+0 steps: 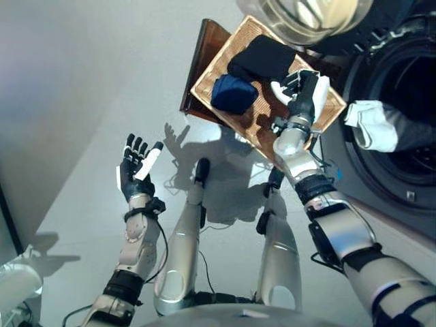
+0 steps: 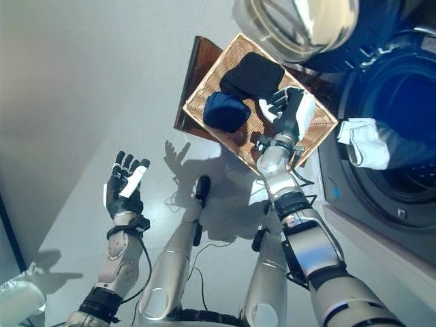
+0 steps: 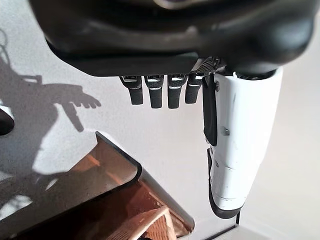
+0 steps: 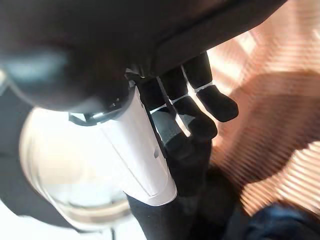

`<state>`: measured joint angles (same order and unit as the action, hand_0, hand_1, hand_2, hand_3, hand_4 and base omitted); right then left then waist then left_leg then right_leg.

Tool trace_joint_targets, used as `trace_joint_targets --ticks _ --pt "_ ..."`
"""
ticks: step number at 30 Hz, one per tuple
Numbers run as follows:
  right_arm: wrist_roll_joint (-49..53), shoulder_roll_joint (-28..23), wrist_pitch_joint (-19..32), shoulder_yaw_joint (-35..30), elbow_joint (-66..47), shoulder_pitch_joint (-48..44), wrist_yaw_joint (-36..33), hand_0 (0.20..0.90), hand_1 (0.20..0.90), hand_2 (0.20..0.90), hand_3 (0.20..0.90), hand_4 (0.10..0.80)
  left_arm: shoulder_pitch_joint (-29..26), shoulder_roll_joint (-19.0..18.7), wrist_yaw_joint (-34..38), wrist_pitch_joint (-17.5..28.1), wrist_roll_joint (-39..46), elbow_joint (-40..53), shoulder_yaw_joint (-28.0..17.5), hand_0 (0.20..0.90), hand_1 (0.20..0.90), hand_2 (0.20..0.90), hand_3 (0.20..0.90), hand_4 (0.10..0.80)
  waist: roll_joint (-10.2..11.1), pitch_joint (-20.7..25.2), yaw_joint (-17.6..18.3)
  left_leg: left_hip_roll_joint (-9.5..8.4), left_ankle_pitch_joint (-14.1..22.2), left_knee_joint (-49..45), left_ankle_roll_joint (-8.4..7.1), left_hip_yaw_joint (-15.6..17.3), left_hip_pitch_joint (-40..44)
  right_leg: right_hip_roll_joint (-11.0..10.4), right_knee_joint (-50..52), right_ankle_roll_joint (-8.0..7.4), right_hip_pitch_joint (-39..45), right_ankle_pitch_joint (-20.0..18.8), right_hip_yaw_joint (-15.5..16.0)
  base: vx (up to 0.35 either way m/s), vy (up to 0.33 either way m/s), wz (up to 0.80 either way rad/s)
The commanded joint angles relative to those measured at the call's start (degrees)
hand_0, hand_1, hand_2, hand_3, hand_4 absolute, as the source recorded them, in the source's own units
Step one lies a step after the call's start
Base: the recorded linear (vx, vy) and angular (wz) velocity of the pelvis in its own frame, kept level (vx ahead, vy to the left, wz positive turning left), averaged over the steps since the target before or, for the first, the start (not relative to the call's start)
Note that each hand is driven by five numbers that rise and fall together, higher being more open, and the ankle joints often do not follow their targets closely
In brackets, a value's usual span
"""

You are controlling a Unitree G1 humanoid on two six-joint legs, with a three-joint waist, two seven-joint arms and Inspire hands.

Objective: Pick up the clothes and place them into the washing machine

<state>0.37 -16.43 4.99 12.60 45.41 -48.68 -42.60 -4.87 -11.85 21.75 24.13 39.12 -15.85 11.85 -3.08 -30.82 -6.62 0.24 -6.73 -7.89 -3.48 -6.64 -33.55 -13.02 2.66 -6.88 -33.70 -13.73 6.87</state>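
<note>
A wicker basket [image 1: 219, 63] rests on a dark wooden stool [image 1: 201, 53] beside the washing machine [image 1: 409, 82]. In it lie a black cloth [image 1: 262, 58] and a blue cloth [image 1: 234, 93]. My right hand [image 1: 304, 95] hovers over the basket's near right part, just beside the black cloth, its fingers closed. In the right wrist view its fingers [image 4: 200, 110] are above the black cloth [image 4: 200, 210]. A white cloth [image 1: 371, 125] hangs over the drum's rim. My left hand [image 1: 135, 170] is raised over the floor at the left, open and empty.
The washer's round glass door [image 1: 306, 17] stands swung open above the basket's far edge. The drum opening [image 1: 415, 75] is dark, at the right. Bare grey floor spreads around the stool [image 3: 100, 200] to the left.
</note>
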Motion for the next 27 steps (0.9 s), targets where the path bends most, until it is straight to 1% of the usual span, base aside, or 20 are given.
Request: trace_joint_targets --ticks 1,8,18,21,27 --pt "-3.61 -2.68 3.5 -1.28 -8.02 0.92 -2.61 0.2 0.2 0.2 0.2 0.3 3.42 -1.4 -0.07 3.62 -0.66 5.03 -3.09 0.9 0.9 0.9 0.9 0.8 -0.74 1.02 -0.09 0.44 -0.04 4.12 -0.97 1.87 2.83 -2.37 7.71 -2.23 4.11 11.14 -2.85 0.01 -0.01 -0.04" --pt "-3.82 -1.8 4.32 -3.12 -11.5 6.8 -1.84 0.2 0.2 0.2 0.2 0.3 4.06 -0.98 -1.12 3.53 0.07 3.99 -3.8 0.9 0.9 0.9 0.9 0.8 -0.73 1.02 1.22 0.54 0.99 3.35 -0.75 2.78 5.75 -2.24 7.73 -2.42 6.7 11.43 -3.66 0.015 -0.001 -0.1" --pt "-4.5 -1.85 4.11 -3.91 -10.88 7.97 -1.97 0.2 0.2 0.2 0.2 0.3 4.63 -0.75 -1.46 3.42 -0.19 4.14 -4.13 0.9 0.9 0.9 0.9 0.8 -1.32 1.02 1.82 0.46 1.18 3.12 -0.74 3.31 6.99 -2.15 7.63 -2.38 7.65 11.63 -4.04 0.004 -0.005 -0.05" --pt "-5.71 -2.08 3.47 -3.1 -9.54 7.54 -1.52 0.2 0.2 0.2 0.2 0.3 4.66 -0.7 -1.59 3.67 -0.1 4.28 -4.05 0.9 0.9 0.9 0.9 0.8 -1.29 1.03 1.83 0.54 1.21 3.05 -0.79 3.42 7.09 -2.1 7.72 -2.34 7.6 11.68 -4.15 0.0 0.0 0.0" --pt "-5.94 -2.16 1.98 -2.37 -3.39 5.73 -1.04 0.2 0.2 0.2 0.2 0.3 4.47 -0.68 -1.62 3.46 0.19 4.94 -4.52 0.9 0.9 0.9 0.9 0.8 -0.97 1.02 1.93 0.71 0.95 3.1 -0.95 3.52 6.28 -1.98 7.63 -2.22 6.86 11.47 -4.0 0.0 0.0 0.0"
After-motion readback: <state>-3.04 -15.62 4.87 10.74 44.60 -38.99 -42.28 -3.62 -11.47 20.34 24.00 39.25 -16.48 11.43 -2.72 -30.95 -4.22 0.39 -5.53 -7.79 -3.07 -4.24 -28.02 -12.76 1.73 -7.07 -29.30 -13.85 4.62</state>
